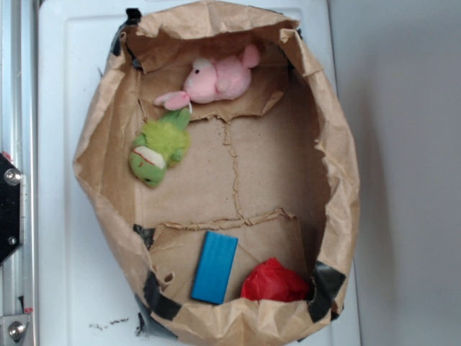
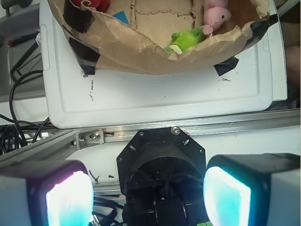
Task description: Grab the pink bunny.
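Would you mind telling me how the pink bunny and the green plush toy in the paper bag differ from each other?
The pink bunny is pale pink with a white face patch; the green plush toy is fuzzy lime green with a red-and-white mouth. The pink bunny lies by the bag's far wall, stretched sideways; the green plush toy lies just below it, by the left wall, slanting diagonally. Both are soft toys of similar size, lying in the same paper bag, almost touching.
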You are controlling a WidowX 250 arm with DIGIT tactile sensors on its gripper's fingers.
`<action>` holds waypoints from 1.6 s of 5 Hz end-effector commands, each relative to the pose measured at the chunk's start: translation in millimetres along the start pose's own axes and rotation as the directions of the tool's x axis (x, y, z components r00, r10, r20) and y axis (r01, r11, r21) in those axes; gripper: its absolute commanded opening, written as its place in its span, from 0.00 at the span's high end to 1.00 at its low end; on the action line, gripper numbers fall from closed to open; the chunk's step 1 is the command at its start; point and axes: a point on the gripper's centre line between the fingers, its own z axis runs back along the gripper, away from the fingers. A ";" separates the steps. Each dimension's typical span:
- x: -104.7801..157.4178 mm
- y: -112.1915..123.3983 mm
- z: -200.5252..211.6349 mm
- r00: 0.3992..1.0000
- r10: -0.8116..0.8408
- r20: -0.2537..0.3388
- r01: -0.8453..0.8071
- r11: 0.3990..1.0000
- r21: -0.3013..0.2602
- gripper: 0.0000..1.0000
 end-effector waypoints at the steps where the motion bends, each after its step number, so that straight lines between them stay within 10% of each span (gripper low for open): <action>1: 0.0 0.0 0.0 1.000 0.000 0.000 0.000 1.000 0.000 0.00; 2: 36.4 10.7 17.3 0.995 0.102 0.021 -0.100 0.992 -0.072 0.00; 5: 29.8 38.4 -1.8 0.985 0.093 0.144 -0.068 0.983 -0.173 0.00; 8: 73.6 39.5 -63.8 0.984 0.144 0.104 -0.141 0.989 -0.037 0.00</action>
